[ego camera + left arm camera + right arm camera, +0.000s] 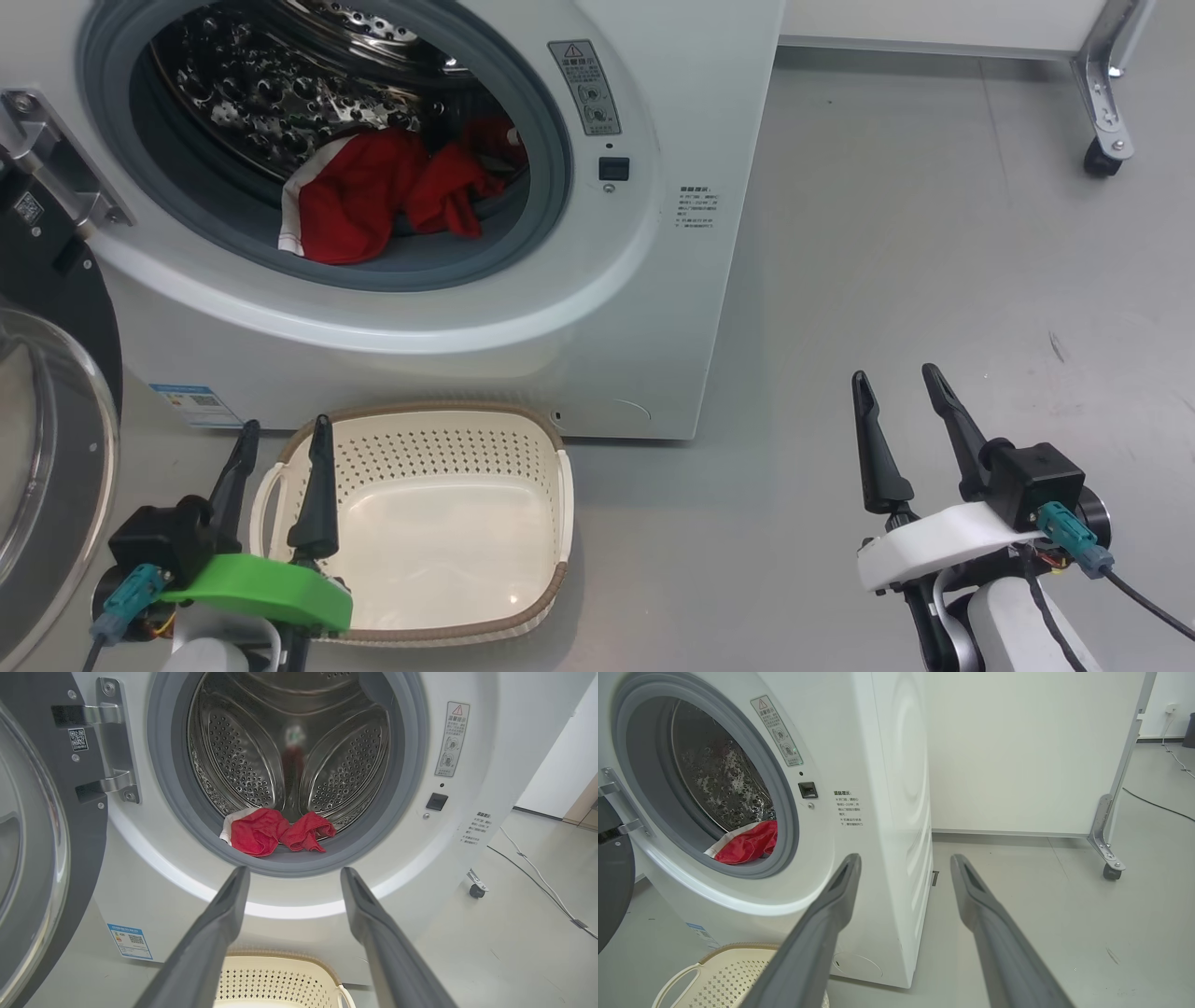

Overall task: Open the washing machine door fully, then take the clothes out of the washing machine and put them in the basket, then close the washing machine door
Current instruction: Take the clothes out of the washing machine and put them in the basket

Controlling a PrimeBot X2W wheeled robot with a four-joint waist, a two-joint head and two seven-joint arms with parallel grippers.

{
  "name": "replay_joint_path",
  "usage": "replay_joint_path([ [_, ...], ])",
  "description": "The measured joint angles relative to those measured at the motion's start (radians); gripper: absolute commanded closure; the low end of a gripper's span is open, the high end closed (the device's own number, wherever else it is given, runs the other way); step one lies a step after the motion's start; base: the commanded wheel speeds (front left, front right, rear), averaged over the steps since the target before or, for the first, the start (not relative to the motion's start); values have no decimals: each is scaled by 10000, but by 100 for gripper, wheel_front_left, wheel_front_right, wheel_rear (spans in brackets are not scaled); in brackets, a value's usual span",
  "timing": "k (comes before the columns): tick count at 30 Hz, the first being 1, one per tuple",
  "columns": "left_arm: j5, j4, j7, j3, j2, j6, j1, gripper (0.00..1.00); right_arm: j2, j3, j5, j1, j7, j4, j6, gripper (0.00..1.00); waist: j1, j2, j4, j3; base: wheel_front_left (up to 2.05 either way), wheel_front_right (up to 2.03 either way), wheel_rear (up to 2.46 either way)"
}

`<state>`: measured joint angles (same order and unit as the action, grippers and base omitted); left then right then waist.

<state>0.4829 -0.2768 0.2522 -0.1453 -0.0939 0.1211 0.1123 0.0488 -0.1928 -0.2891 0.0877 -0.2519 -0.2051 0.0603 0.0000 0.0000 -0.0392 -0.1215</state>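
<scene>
Shows the washing machine (653, 308) w/ the washing machine door (79, 317) swung wide open on its hinge (56, 168) at the machine's left side, black rim & glass bowl at left edge of head view. Inside, shows the clothes (355, 201): red bundle w/ white edge, heaped at bottom front edge of the drum (261, 103), spilling onto lower part of the grey rubber ring (551, 187), apart from both grippers. On the floor (887, 233), just in front of machine's bottom edge, finds the basket (439, 453), upright, back rim close to machine's base. Above basket's left edge, finds the left gripper (286, 425), fingers spread as wide as poss., holding nothing, pointed twd drum opening. Well to the right, past machine's front right corner, finds the right gripper (893, 373) over bare floor, fingers likewise fully apart, holding nothing, clear of machine & basket. Blue sticker (191, 403) at machine's lower left corner; warning label (585, 86) just right of the ring.
</scene>
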Motion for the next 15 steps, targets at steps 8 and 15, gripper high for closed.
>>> replay_joint_path([
  [8, -27, 86, 0, 77, -146, 0, 11, 0, -2, -4, -4, 0, -2, 19, -4, 0, 0, 0, 28, -65, 37, -37, 0],
  [15, -48, 148, 0, 69, -157, 0, 11, 0, -2, -10, -15, 0, -2, 27, -8, 0, 0, 0, 61, -118, 7, -7, 0],
])
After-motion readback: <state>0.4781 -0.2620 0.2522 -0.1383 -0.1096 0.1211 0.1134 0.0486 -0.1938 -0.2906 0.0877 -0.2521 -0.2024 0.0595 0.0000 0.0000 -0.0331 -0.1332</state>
